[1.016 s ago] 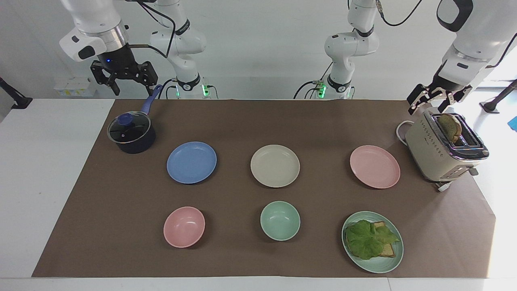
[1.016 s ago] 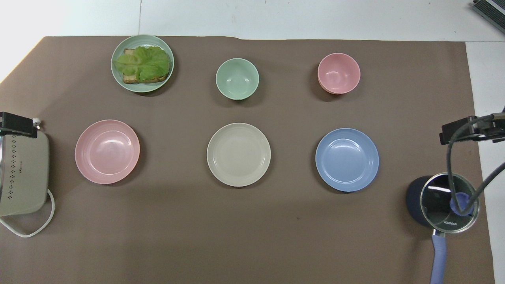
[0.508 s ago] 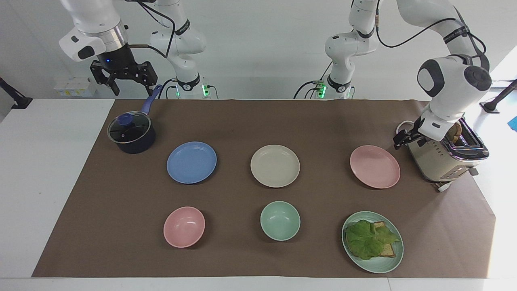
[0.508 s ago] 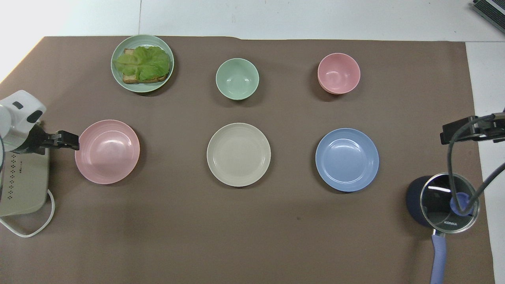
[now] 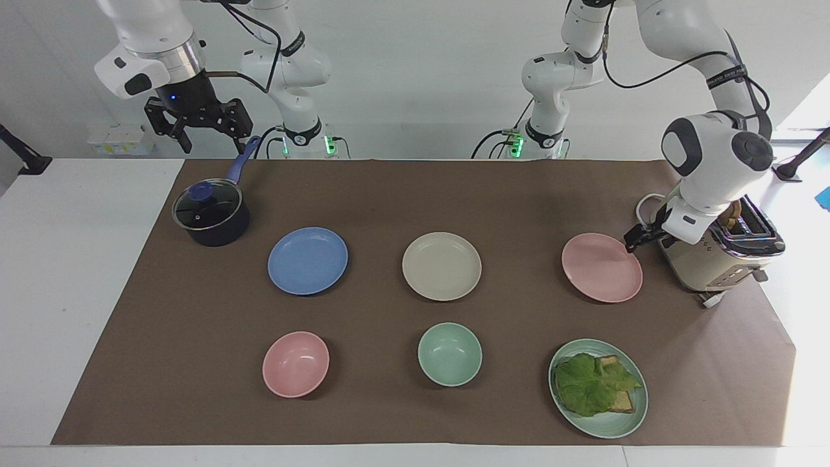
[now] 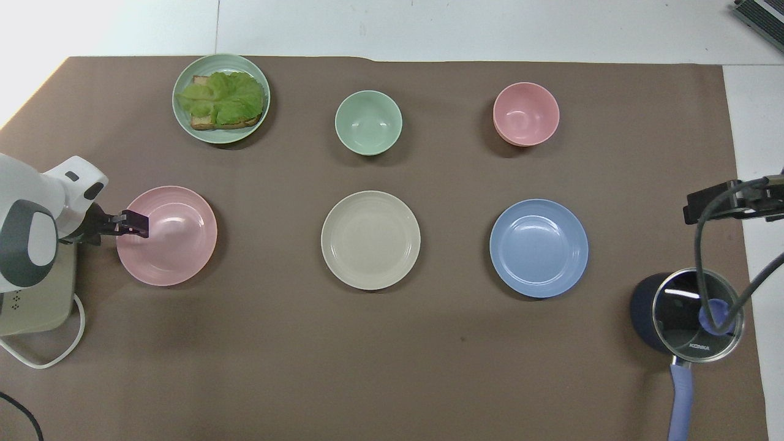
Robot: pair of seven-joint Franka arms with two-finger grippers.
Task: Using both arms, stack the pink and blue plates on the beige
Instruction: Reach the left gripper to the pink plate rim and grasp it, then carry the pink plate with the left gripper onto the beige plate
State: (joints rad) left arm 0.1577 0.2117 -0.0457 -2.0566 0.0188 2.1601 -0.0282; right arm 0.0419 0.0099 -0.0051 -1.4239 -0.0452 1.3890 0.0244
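Three plates lie in a row on the brown mat. The beige plate (image 5: 441, 266) (image 6: 370, 240) is in the middle. The blue plate (image 5: 308, 261) (image 6: 539, 248) lies toward the right arm's end and the pink plate (image 5: 602, 268) (image 6: 174, 239) toward the left arm's end. My left gripper (image 5: 637, 238) (image 6: 133, 223) is low at the pink plate's rim on the toaster side, open, holding nothing; I cannot tell whether it touches the rim. My right gripper (image 5: 206, 133) (image 6: 704, 208) hangs open and empty, high over the mat near the pot.
A cream toaster (image 5: 703, 269) (image 6: 37, 294) with bread stands beside the pink plate. A dark lidded pot (image 5: 211, 214) (image 6: 686, 312) is beside the blue plate. Farther from the robots are a pink bowl (image 5: 296, 364), a green bowl (image 5: 450, 354) and a green plate (image 5: 609, 425) with toast and lettuce.
My left arm came down from above the toaster and pushed its gripper out to the pink plate's rim. The right arm has not moved.
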